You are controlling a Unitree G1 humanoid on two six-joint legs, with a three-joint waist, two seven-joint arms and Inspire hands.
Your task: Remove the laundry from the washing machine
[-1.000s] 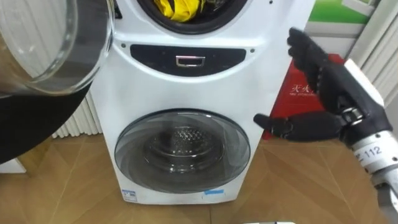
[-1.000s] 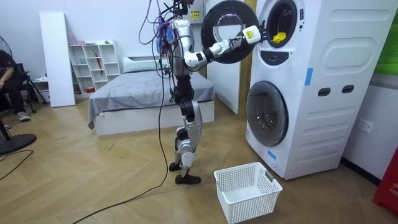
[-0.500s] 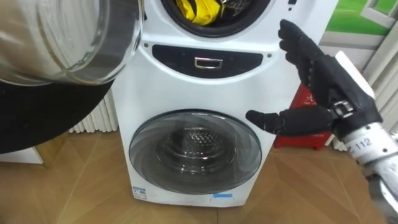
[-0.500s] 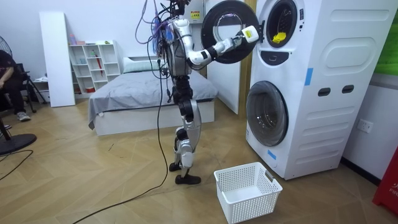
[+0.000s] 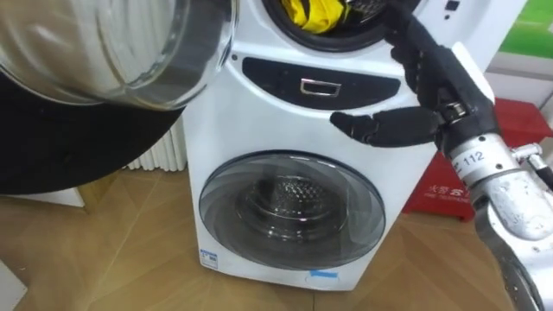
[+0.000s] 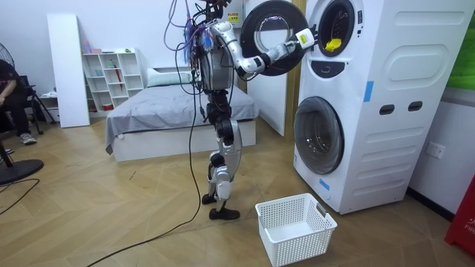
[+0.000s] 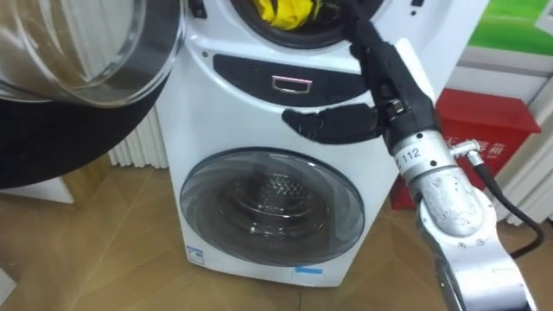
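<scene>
Floor (image 6: 111,215): wood | basket (image 6: 297,241) beside washing machine (image 6: 386,111) | bed (image 6: 171,115) behind robot

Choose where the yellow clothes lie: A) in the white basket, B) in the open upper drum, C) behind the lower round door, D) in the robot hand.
B: the yellow clothes show inside the upper drum, and the open right robot hand beside its opening holds nothing.

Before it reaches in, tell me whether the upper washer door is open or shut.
Open: the door is swung aside, baring yellow cloth inside.
</scene>
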